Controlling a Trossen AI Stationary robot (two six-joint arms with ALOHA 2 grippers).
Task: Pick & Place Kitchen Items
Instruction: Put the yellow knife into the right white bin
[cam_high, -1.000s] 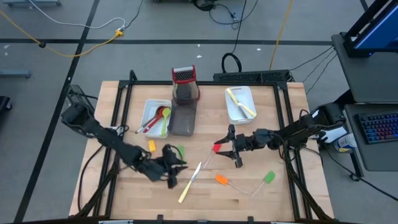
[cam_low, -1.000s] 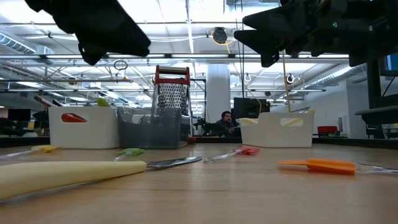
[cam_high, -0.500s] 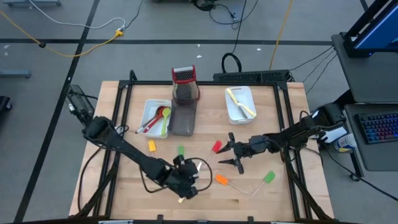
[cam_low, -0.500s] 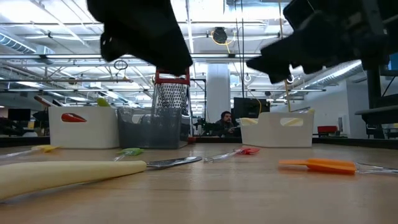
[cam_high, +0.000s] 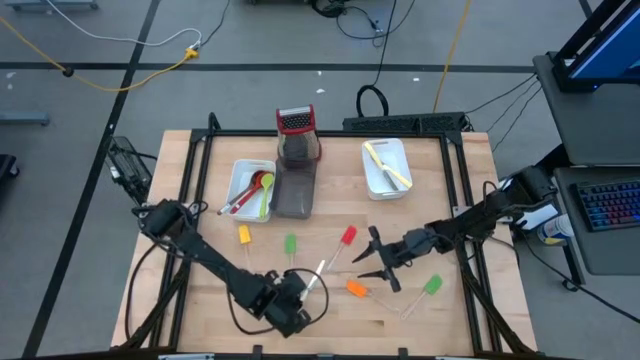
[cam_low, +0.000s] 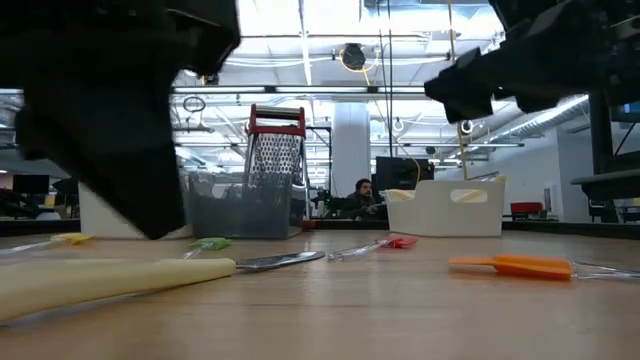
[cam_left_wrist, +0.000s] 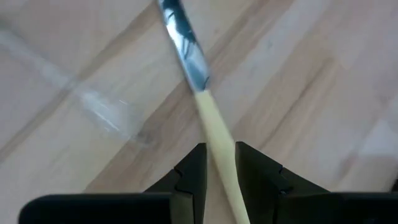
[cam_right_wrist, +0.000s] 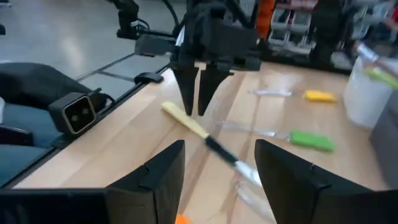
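While no writing is legible, left gripper (cam_left_wrist: 219, 171) jaws straddling knife (cam_left_wrist: 200, 99) handle, right gripper (cam_high: 377, 264) jaws spread.

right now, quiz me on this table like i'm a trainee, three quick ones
1. True or false: the left tool is lined up over the pale-handled knife.
2. Which spatula lies closest to the left white tray? A yellow spatula; B orange spatula; C red spatula.
3. Fill in: the jaws of the right tool stand ___.

Key: 1 true; 2 A; 3 open.
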